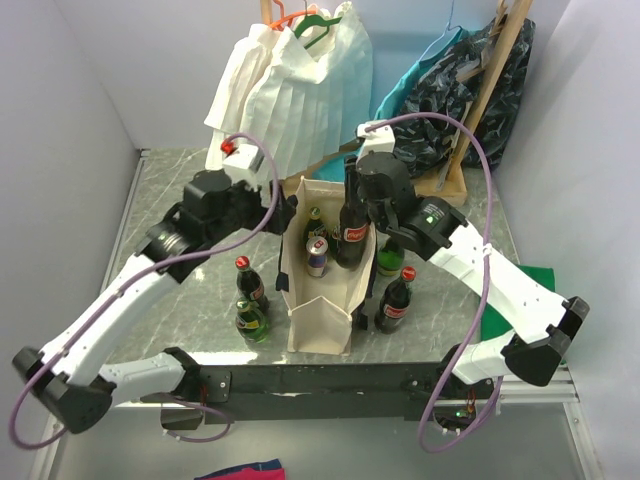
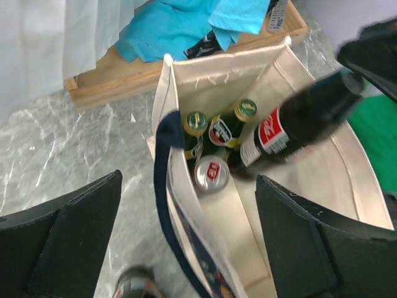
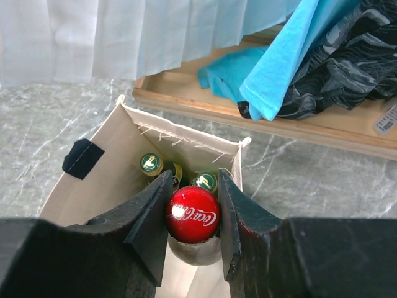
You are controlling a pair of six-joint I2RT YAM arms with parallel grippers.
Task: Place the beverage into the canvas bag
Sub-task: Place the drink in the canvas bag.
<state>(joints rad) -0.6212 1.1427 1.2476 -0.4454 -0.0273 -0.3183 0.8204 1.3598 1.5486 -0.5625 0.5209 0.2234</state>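
L arm [image 1: 120, 300], R arm [image 1: 500, 285]: white link shells, blk joints, blk bases. Purple cable [image 1: 487, 280] looped along each. Red knob [image 1: 228, 147] at 10-11 o'clock, green LED [image 1: 432, 212] near 3 o'clock. Fingers [image 3: 149, 217] blk, wedge-shaped.

Inside the canvas bag [image 2: 248, 74] the green bottles [image 2: 197, 123] show their caps, necks and labels. The cola bottle [image 2: 291, 127] is blurred. The picture's bottom edge cuts off the outer bottle [image 2: 133, 282].
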